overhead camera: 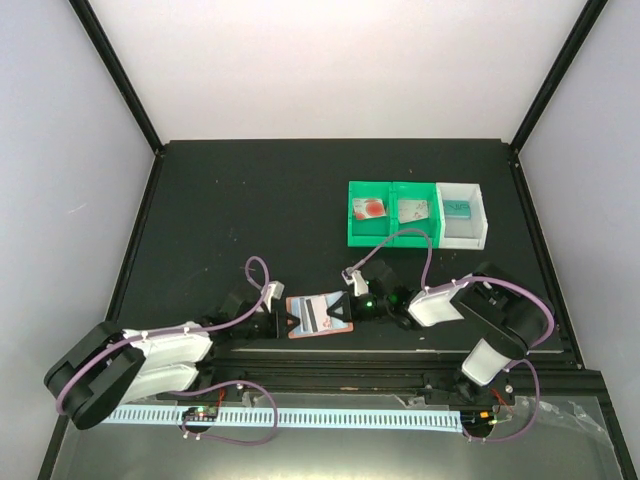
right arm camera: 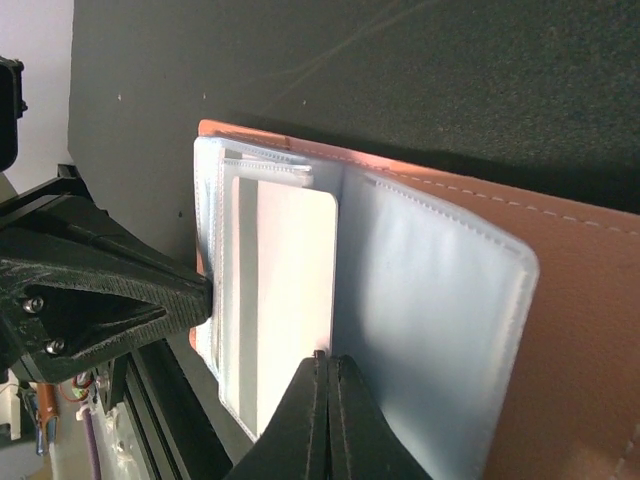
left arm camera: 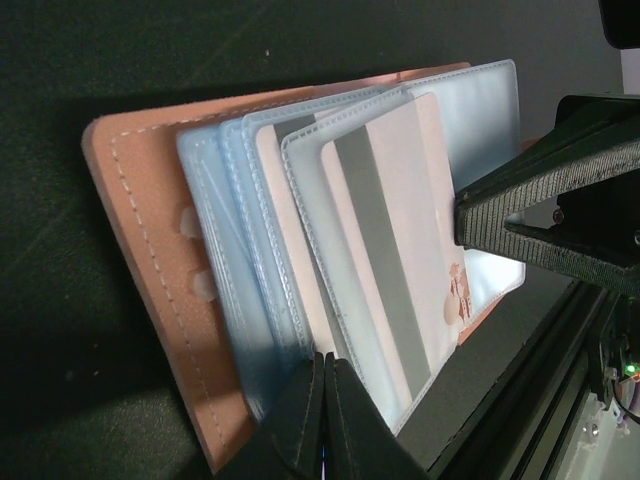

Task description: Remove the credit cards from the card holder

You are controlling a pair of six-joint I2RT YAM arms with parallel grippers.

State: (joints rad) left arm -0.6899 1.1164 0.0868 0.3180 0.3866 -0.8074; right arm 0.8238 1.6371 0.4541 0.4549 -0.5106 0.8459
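Note:
The salmon-pink card holder (overhead camera: 318,315) lies open near the table's front edge, between my two grippers. In the left wrist view its pink cover (left arm camera: 140,250) and pale blue pockets (left arm camera: 225,240) fan out. My left gripper (left arm camera: 325,365) is shut on the pockets' near edge. A whitish credit card (left arm camera: 400,250) with a grey stripe and reddish marks sticks out of a pocket. My right gripper (right arm camera: 325,358) is shut on that card's edge (right arm camera: 290,290), beside a pale blue pocket (right arm camera: 430,320). The right fingers (left arm camera: 530,210) touch the card's far edge.
A green bin (overhead camera: 391,238) with two compartments stands at the back right, holding a whitish card with red marks (overhead camera: 368,208) and another card (overhead camera: 413,209). A white bin (overhead camera: 478,228) beside it holds a teal card (overhead camera: 458,208). A black rail (overhead camera: 330,352) runs along the front edge.

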